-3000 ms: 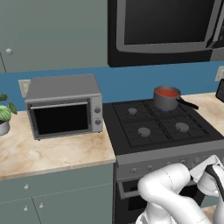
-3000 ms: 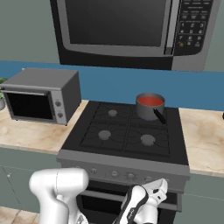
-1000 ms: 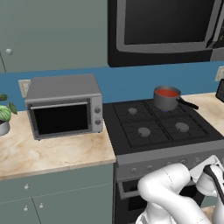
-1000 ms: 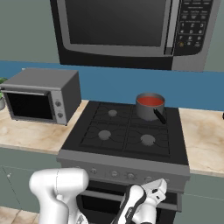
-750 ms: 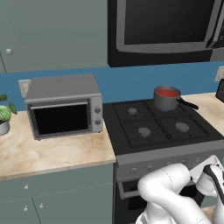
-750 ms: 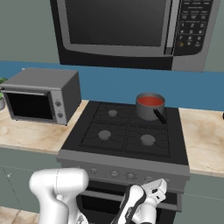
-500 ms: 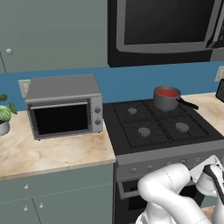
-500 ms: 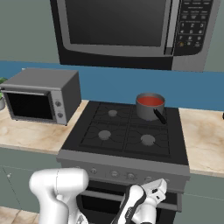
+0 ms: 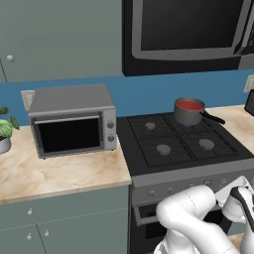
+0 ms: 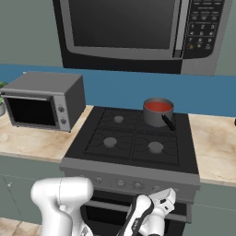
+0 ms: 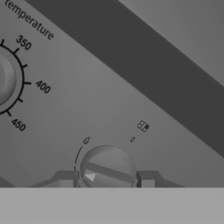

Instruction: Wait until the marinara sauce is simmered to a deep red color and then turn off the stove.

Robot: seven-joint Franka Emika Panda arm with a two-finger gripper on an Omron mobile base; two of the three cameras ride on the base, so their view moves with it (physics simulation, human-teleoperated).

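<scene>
While the sauce [image 10: 158,106] sits in its saucepan [image 9: 188,111] on the back burner of the stove [image 10: 133,138], on the side away from the toaster oven [image 9: 72,126], the gripper [image 11: 106,179] is down at the stove's front panel [image 11: 87,109]. In the hand view its two fingertips stand one on each side of a small round knob [image 11: 107,169], close to the knob's edge. I cannot tell if they press it or only frame it, because the tips are cut off at the bottom of that view. The jaws are open about as wide as the knob.

The sauce looks red already, so I judge the waiting is near its end or finished.

The knob is a stiff, hard part, not fragile, and it has a raised bar across its face. The smooth round edge may be slippery under the fingers [image 11: 146,178], so I would take hold across the bar, or squeeze firmly on opposite sides of the rim, and then rotate the wrist. Beside this knob is a larger temperature dial [image 11: 5,78], which must not be touched.
</scene>
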